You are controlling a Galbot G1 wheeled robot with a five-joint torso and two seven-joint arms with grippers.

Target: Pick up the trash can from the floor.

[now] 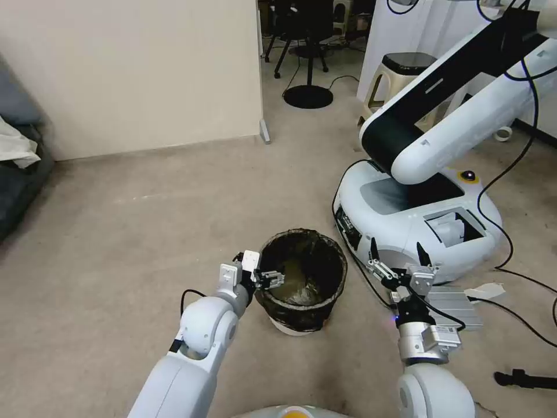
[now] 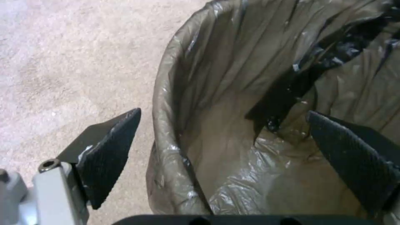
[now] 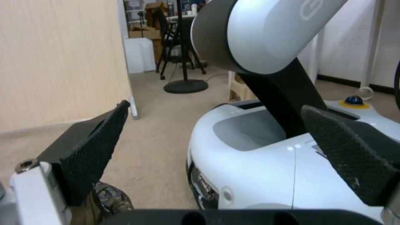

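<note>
Your landmark is the trash can (image 1: 301,278), standing upright on the floor (image 1: 145,232) just ahead of your robot; there is one can, and you have two grippers in play. On the can's left and far sides you have bare carpet running out to the beige partition wall (image 1: 133,75), so that is where your free room lies. On its right side the room is tight: a second robot's white base (image 1: 406,226) sits near the can with a narrow strip of carpet between them, and black cables (image 1: 516,273) trail across the carpet beyond that base. Your left gripper (image 1: 268,279) is at the can's left rim, spread wide and holding nothing; in the left wrist view (image 2: 225,147) one finger (image 2: 108,153) hangs outside the wall over carpet and the other inside the can, so the rim lies between them with neither pad visibly pressing on it. Your right gripper (image 1: 397,259) hovers off the can's right side, in front of the white base, also spread wide and empty, well clear of the rim. The can itself is small and round, its white plastic showing at the foot, lined with a crinkled, glossy brown-black bag (image 2: 258,62) folded over the rim. The bag's inside looks slack and creased, with nothing you can make out lying in it
</note>
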